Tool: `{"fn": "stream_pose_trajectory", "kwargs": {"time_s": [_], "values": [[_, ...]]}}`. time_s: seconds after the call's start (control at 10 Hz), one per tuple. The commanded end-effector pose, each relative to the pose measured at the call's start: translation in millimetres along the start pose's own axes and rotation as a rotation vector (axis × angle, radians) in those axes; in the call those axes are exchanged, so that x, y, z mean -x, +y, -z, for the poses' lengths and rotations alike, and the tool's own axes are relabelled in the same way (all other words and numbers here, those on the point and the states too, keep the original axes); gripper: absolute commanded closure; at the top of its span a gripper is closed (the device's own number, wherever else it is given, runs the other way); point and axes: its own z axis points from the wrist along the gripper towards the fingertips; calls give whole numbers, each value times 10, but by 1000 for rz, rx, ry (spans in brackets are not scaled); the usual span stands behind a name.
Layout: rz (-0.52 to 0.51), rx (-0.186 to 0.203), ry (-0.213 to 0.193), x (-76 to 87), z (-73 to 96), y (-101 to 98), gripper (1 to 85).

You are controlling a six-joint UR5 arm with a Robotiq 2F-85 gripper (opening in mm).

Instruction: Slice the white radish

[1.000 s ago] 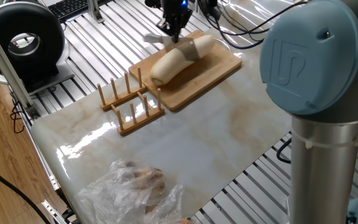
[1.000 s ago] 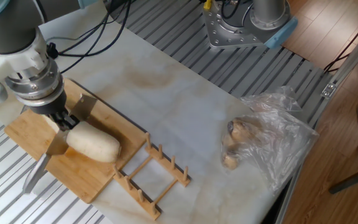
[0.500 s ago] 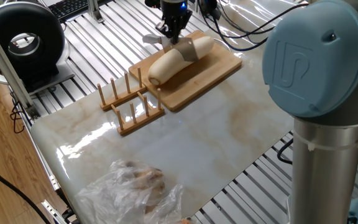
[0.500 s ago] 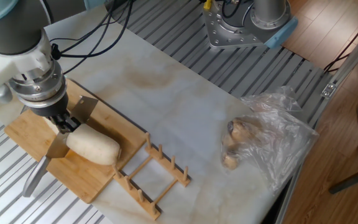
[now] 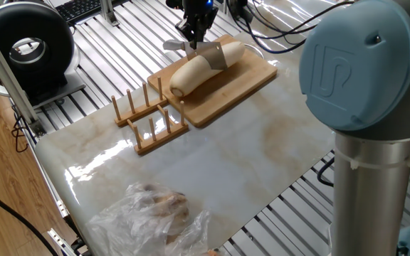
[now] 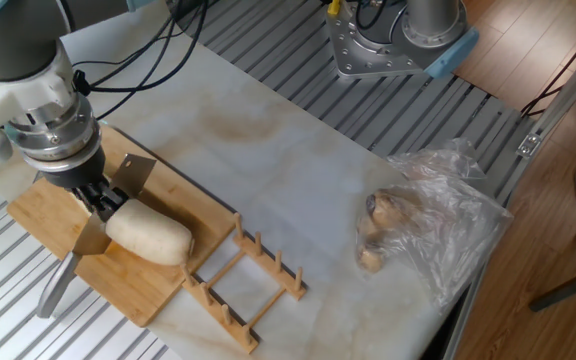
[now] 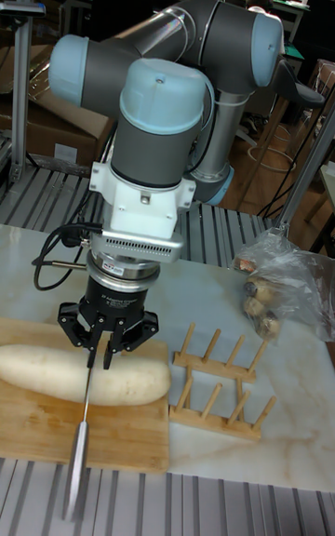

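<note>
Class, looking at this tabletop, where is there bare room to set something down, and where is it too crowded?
Free: the marble tabletop between the wooden rack, the cutting board and the plastic bag; also the marble past the board toward the arm's base. Crowded: the board, filled by the white radish, the knife and the gripper.

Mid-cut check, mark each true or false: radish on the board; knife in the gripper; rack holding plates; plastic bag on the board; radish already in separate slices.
1. The radish lies on the board. True.
2. The gripper holds the knife. True.
3. The rack holds plates. False: its slots hold nothing.
4. The bag is on the board. False: it lies on the marble top, beyond the rack.
5. The radish is in separate slices. False: no loose slices show.
</note>
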Motion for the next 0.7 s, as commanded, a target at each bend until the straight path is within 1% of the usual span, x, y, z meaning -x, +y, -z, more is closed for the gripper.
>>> {"fn": "stream_pose_trajectory", "kwargs": {"time_s": [0.0,0.2,0.3,0.4,0.5,0.6], "values": [[-4,10,39,-143,101,-6,650],[9,31,44,-241,88,-8,657],[11,33,36,-246,67,-13,663],[-4,18,40,-253,54,-42,737],[-15,6,49,-274,41,-61,843],[-12,12,48,-287,33,-54,843]]}}
